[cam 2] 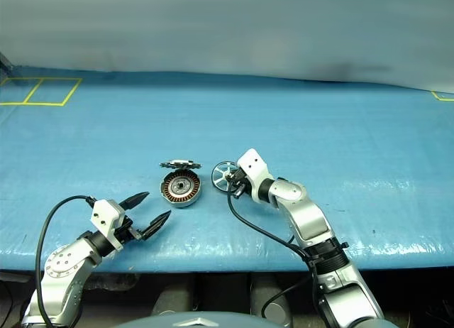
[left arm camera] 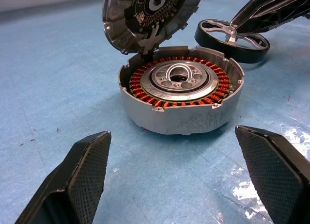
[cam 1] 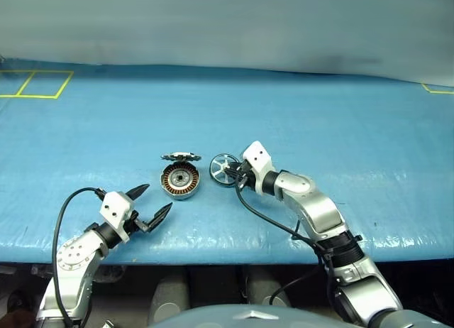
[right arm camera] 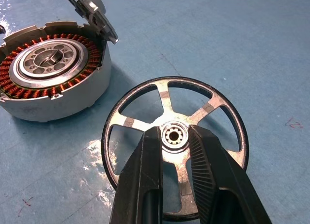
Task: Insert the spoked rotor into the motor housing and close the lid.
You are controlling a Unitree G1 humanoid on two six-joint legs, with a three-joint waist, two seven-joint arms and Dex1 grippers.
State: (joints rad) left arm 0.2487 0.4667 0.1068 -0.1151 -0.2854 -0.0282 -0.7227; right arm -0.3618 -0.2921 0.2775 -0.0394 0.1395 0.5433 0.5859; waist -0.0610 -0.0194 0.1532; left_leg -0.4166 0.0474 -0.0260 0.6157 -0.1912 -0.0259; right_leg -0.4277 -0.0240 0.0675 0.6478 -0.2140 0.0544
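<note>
On the blue table (cam 1: 298, 108), whose sheet looked slick and faintly crinkled with scuffed pale patches, you had the motor housing (cam 1: 179, 182) sitting near the front edge. It was a shallow round case of dull silver-grey metal, ringed inside with copper-brown windings around a pale machined centre. Its lid (cam 1: 181, 157), a thin round plate with cut-outs and a jagged rim, stood tipped up on its hinge at the housing's twelve o'clock side, so the case was open.

At the housing's three o'clock, just beside it but apart from it, was the spoked rotor (cam 1: 223, 168), a silver wheel with flat spokes, a small splined hub and a dark smooth outer rim. Your right claw (right arm camera: 174, 151) reached in from the rotor's four o'clock; its two black ribbed fingers (right arm camera: 145, 175) were drawn narrow, one on each side of the hub, close against it. Whether they truly pinched it I could not tell.

Your left claw (cam 1: 150, 204) hung at the housing's seven o'clock, near the table's front edge, its textured black fingers (left arm camera: 77, 175) spread wide and holding nothing.
</note>
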